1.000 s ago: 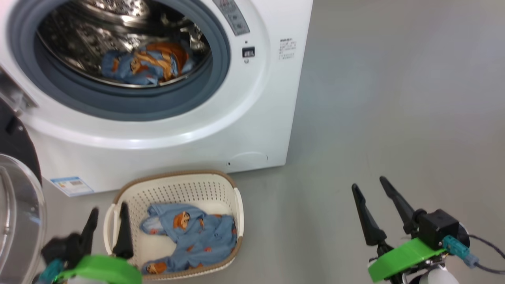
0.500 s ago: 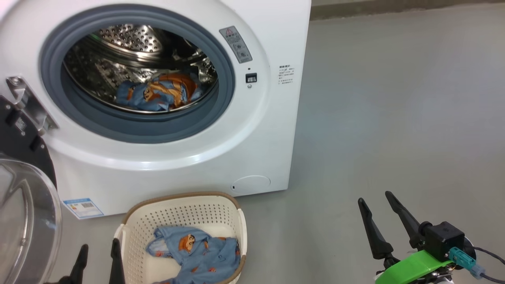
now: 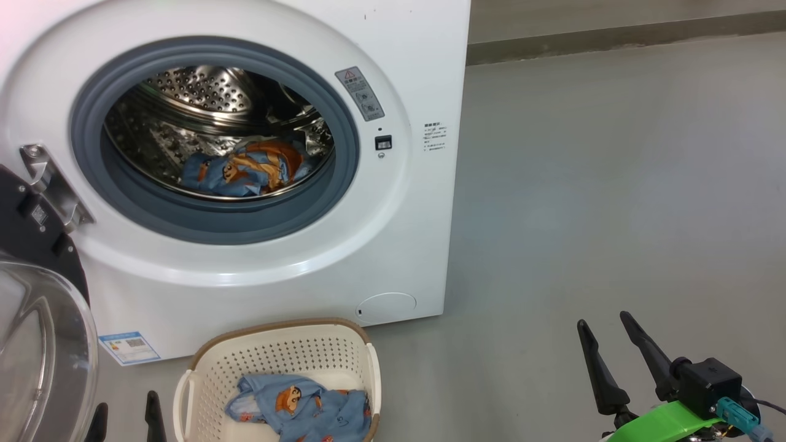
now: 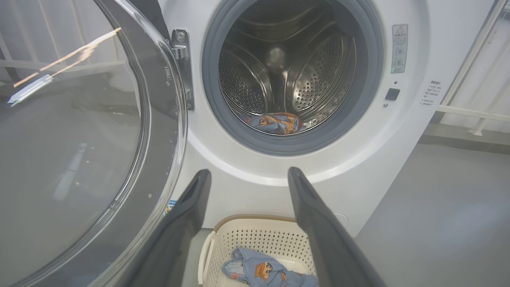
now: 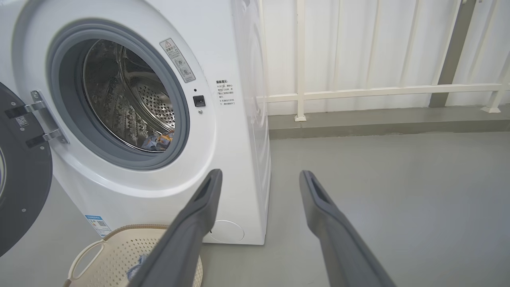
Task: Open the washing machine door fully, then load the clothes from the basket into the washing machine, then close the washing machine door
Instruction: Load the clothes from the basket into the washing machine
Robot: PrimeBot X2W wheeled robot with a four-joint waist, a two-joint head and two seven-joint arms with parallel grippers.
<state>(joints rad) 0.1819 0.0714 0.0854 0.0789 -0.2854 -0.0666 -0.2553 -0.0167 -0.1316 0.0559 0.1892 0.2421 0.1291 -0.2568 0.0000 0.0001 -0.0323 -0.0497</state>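
One bear-print garment [image 3: 301, 408] lies crumpled in the basket [image 3: 276, 326] at six o'clock, another in the drum [image 3: 202, 92] — looks soft, thin, light, so pinch a raised fold near its middle. Now the left gripper [image 3: 126, 416] at seven, right gripper [image 3: 603, 320] at four o'clock — both spread wide, empty.

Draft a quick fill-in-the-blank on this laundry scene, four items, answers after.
1. The washing machine door stands ____.
2. One bear-print garment lies inside the steel ____.
3. The other garment lies in the cream ____.
4. The left end effector and right end effector are open and hold ____.

Answers: open; drum; basket; nothing.
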